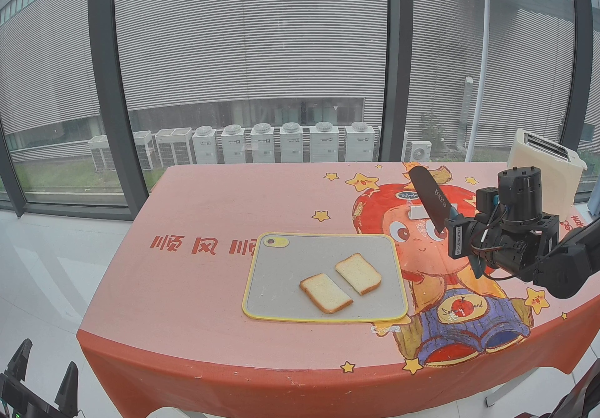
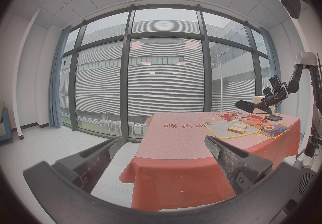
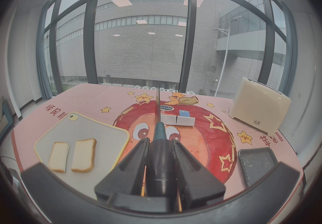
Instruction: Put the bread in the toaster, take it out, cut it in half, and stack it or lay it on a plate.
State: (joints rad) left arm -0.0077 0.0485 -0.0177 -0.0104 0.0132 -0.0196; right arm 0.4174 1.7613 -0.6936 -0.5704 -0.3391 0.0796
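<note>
Black knife sits clamped in your right gripper above the table's right side, left gripper spread wide, bread lying halved on the board near the middle, so park the blade well clear before lifting halves

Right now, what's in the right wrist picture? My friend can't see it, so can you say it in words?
The right tool is shut on a knife, its blade pointing out over the pink table. Two bread halves lie side by side on a grey cutting board. A cream toaster and a dark tray sit there too.
</note>
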